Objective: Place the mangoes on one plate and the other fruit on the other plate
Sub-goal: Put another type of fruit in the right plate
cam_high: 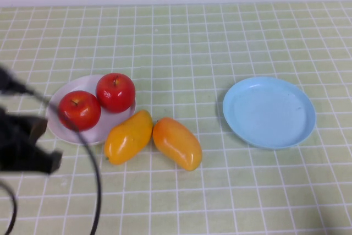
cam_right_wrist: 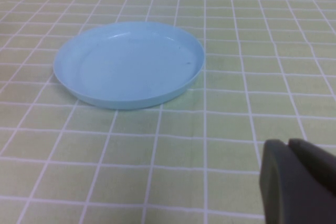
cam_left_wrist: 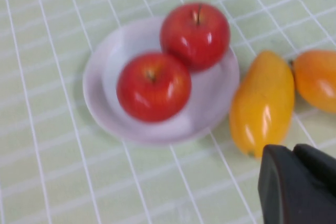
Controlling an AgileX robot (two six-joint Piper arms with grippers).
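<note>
Two red apples point(cam_high: 80, 109) point(cam_high: 115, 92) sit side by side on the white plate point(cam_high: 59, 127) at the left, and the left wrist view shows both apples point(cam_left_wrist: 153, 86) point(cam_left_wrist: 195, 34) on that plate point(cam_left_wrist: 105, 72). Two orange-yellow mangoes point(cam_high: 128, 136) point(cam_high: 177, 143) lie on the table just right of the white plate, their ends touching. The light blue plate point(cam_high: 269, 111) point(cam_right_wrist: 128, 64) on the right holds nothing. My left gripper point(cam_high: 33, 148) point(cam_left_wrist: 294, 151) hovers at the white plate's near left, shut and empty. My right gripper point(cam_right_wrist: 287, 143) is shut and empty, near the blue plate; the high view does not show it.
A green cloth with a white grid covers the table point(cam_high: 181, 37). A black cable point(cam_high: 96, 180) from the left arm loops over the near-left part. A pale wall runs along the far edge.
</note>
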